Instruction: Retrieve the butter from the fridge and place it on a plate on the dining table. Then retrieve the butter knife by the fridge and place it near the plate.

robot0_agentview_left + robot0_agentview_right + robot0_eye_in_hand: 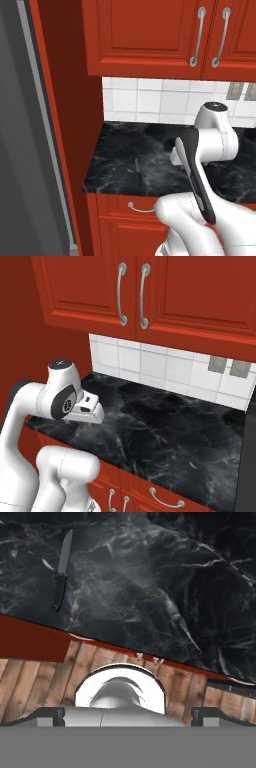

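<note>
Butter knife (61, 572) lying flat on the black marble table (150, 165) near its front edge, beside the grey fridge (22, 140). Gripper (92, 408) above the table; jaws wide open.

butter knife (61, 571) on counter (150, 150); fridge (25, 150) left

We fold our arm (200, 200) up from the base, elbow bent, wrist (64, 396) high and turned downward. Our gripper's (128, 714) finger tips (50, 714) stand wide apart at the lower edge of the hand view.
</note>
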